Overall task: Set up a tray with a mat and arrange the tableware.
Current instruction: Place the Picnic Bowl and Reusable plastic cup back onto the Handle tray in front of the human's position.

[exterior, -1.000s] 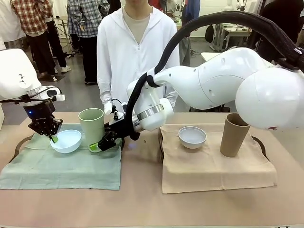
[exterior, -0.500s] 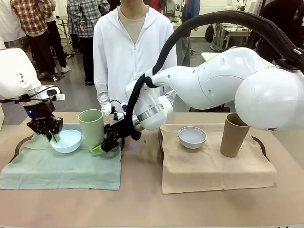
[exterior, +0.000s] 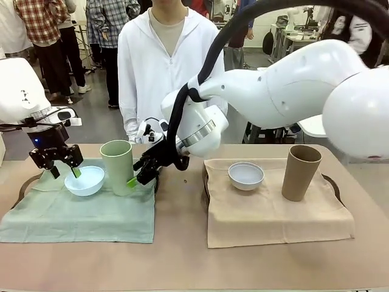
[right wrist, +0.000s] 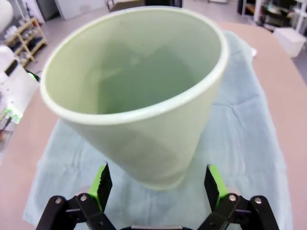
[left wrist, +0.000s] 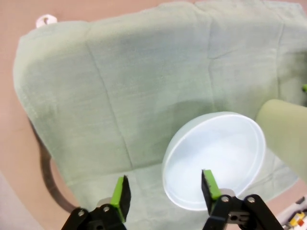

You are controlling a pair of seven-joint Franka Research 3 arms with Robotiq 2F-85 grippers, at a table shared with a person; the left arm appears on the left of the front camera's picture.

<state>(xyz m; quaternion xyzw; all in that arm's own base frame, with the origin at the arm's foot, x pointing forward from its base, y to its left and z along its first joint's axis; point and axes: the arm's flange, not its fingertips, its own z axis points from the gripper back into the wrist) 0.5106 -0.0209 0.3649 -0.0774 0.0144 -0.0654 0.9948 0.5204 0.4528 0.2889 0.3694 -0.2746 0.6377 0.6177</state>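
While both place settings look laid out, the pale green tumbler (exterior: 117, 166) is seen standing upright on the green mat (exterior: 79, 210), its long axis vertical, just beside the light blue bowl (exterior: 84, 180). The right gripper (exterior: 138, 172) is held close at the tumbler's right side, jaws spread wide and gripping nothing; in the right wrist view the tumbler sits between and just beyond the pads. The left gripper (exterior: 64, 171) is poised above the bowl's left rim, jaws parted and empty. From the left wrist view, one pad is shown over the bowl's inside, the other outside it. The white bowl (exterior: 246, 175) and tan tumbler (exterior: 301, 172) are set on the beige mat (exterior: 273, 213).
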